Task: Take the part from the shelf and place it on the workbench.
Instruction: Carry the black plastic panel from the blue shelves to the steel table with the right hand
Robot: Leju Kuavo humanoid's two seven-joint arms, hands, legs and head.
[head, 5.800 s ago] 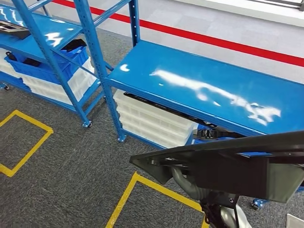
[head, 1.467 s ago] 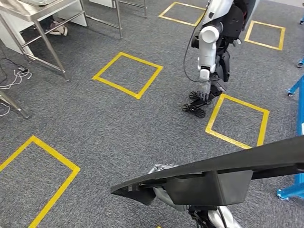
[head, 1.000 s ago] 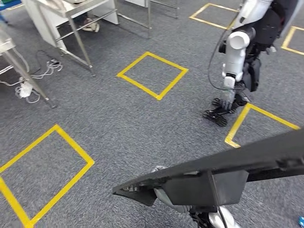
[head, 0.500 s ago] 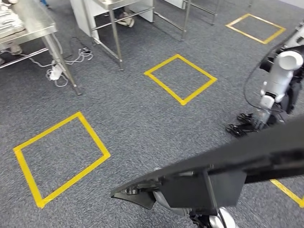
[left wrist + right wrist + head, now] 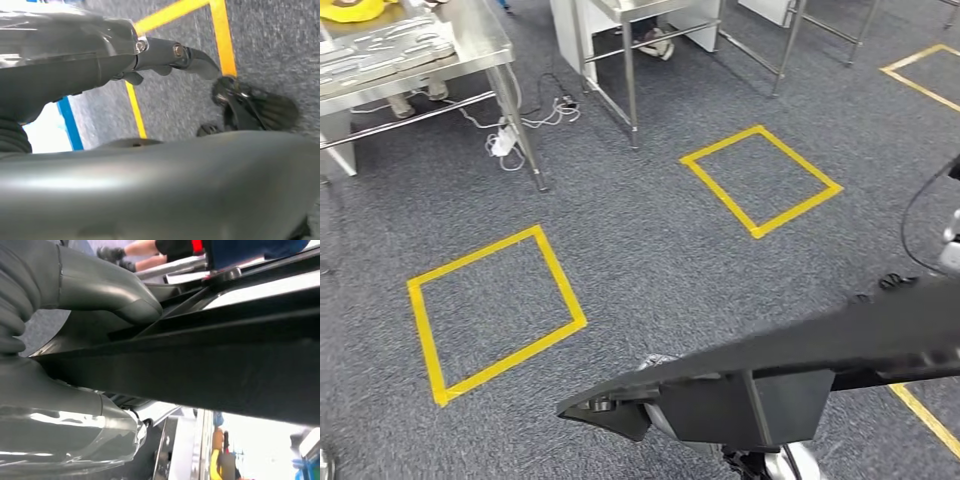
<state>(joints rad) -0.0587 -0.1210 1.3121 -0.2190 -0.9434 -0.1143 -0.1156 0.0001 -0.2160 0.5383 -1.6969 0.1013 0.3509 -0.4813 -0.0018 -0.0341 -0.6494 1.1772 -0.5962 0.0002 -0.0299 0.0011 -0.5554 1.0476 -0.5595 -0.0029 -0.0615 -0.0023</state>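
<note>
Long black plastic part (image 5: 788,365) is hanging low above the grey carpet floor (image 5: 637,250), carried crosswise. Steel table (image 5: 410,50) is standing far left. Left hand (image 5: 75,55) is off the part, its fingers (image 5: 177,52) stretched over the carpet. Right hand (image 5: 75,355) is clamping the part between thumb and fingers (image 5: 109,290).

Grey carpet floor (image 5: 637,250) is marked w/ yellow tape squares (image 5: 495,310); a 2nd square (image 5: 760,180) is set well apart. A steel workbench (image 5: 475,45) is stood beyond the 1st square, flat metal parts (image 5: 384,50) laid on top. White cables (image 5: 518,125) are strewn on carpet by its leg.
</note>
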